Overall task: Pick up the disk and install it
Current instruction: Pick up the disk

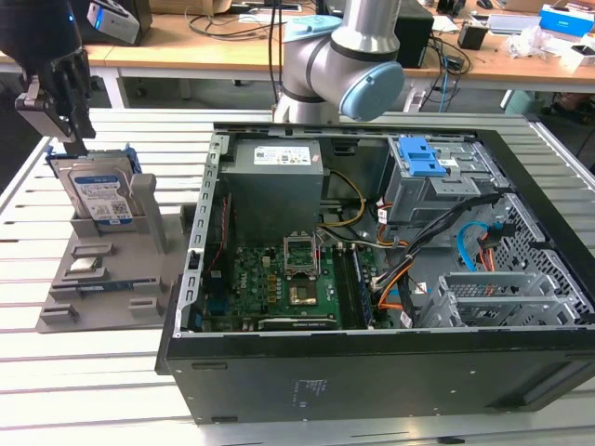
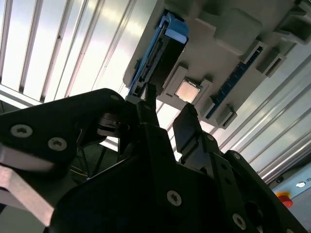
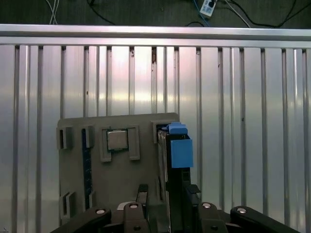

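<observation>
The disk [image 1: 97,193] stands on edge in a slot of the grey holder [image 1: 116,279] at the exterior view's left, its white-and-blue label facing out and its blue frame round the edges. My gripper [image 1: 72,139] hangs just above its top edge, open. In the first wrist view the disk [image 3: 176,150] shows edge-on, and the gripper [image 3: 166,190] has one finger to each side of it. In the second wrist view the gripper [image 2: 167,104] is close to the disk's [image 2: 158,60] near end, with its two fingertips [image 2: 187,116] apart.
The open computer case [image 1: 372,372] fills the exterior view's middle and right, with a motherboard [image 1: 284,283], a grey box [image 1: 274,163] and a grey cage with a blue latch [image 1: 418,158]. The holder also carries a small chip [image 3: 117,140] and a blue stick [image 3: 86,160]. The table [image 1: 93,390] is slatted metal.
</observation>
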{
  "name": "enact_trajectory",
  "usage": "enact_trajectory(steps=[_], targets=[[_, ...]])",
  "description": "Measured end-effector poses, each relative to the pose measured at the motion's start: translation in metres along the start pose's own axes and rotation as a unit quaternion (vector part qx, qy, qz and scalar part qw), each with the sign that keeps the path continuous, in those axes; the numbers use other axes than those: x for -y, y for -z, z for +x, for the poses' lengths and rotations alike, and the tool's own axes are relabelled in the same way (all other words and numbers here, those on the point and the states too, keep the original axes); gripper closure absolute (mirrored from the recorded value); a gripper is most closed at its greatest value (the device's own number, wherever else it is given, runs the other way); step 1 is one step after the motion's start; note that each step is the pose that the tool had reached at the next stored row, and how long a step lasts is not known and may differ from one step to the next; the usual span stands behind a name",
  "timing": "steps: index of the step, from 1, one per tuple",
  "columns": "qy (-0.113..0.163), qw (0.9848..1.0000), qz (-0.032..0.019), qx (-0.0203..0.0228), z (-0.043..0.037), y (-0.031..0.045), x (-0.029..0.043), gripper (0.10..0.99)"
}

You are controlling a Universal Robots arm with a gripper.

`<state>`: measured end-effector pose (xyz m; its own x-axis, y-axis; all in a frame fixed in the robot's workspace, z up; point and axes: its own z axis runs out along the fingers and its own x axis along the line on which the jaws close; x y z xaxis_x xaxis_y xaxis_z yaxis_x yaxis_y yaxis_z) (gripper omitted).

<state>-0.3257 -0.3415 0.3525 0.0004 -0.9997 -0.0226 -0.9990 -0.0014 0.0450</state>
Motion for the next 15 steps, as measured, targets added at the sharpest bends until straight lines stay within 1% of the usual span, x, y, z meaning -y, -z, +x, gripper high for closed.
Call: enact_trajectory(steps=[4, 8, 9, 10, 15], targets=[[0.001, 1.0, 0.0, -0.0001, 0.0001, -0.0037, 0.0004, 0.667], [0.002, 1.0, 0.0, -0.0001, -0.0004, -0.0154, 0.0008, 0.667], [0.002, 1.0, -0.0001, -0.0002, -0.0011, -0.0167, 0.0008, 0.667], [0.003, 1.0, -0.0001, -0.0002, -0.0018, -0.0173, 0.0008, 0.667], [0.004, 1.0, 0.0, 0.0004, -0.0106, -0.0188, 0.0001, 0.667]])
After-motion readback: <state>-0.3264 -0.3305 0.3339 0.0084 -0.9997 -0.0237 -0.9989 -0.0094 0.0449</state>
